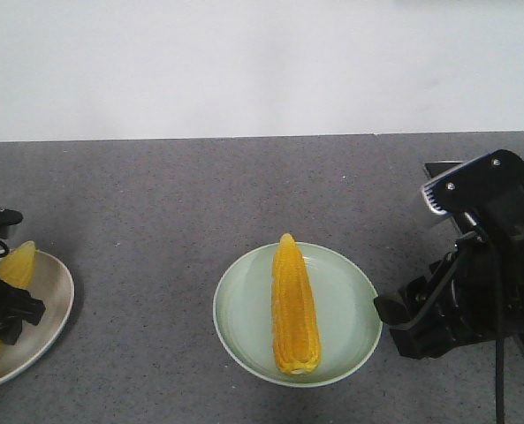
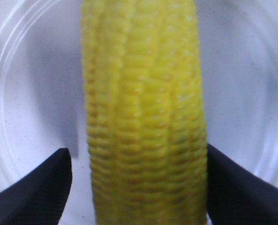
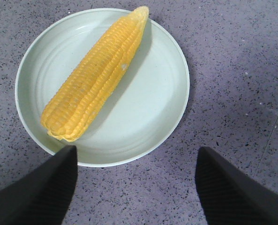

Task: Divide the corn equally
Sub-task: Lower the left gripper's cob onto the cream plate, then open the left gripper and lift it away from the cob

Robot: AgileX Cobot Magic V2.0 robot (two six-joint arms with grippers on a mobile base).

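Yellow cob (image 2: 146,117) fills the left wrist view, running straight up the frame between the two dark fingertips (image 2: 33,187) of the left gripper (image 2: 139,187). Fingers spread, one on each side of the cob; a sliver of plate shows beside the left one, the right one looks to be at the kernels, contact not certain. Cob's long axis lies crosswise to the closing line, so judged well set for a grasp across the width.

Front view: left gripper sits over the cream plate (image 1: 54,300) at the worktop's left edge; one paler cob (image 1: 14,263) shows there, partly hidden by the arm. Only one cob lies on that plate.

Green plate (image 1: 341,309) at the middle of the worktop, toward the near edge, holds a single golden cob (image 1: 294,305), point toward the far edge. Right gripper (image 3: 136,187) hangs off the plate rim, fingers spread, holding nothing, just beside the plate on its right.

Judgement: the left arm is the one placed to lift; the right is nearer the green plate.
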